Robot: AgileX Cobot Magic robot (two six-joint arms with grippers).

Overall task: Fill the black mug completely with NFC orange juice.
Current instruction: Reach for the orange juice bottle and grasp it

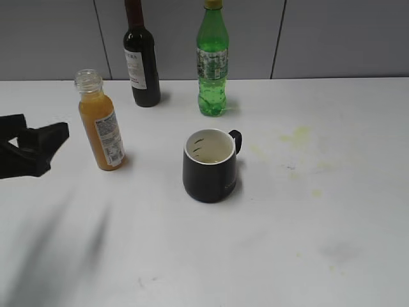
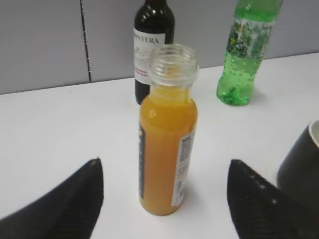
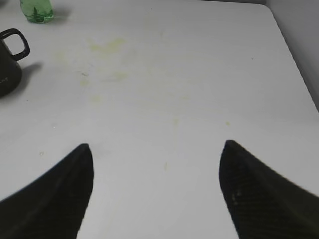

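NFC orange juice (image 2: 167, 134) stood ungrasped between the left end effector (image 2: 164, 199)'s wide-open, empty jaws, the approach step; closing came next, before pouring into the black mug (image 1: 209, 166).

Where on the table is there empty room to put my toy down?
The widest bare patch of the white table lies right of the squat black mug, though faint yellowish stains mark it. The front strip below the mug is bare too. It is crowded at the back left: capless orange juice bottle, dark wine bottle, green soda bottle.
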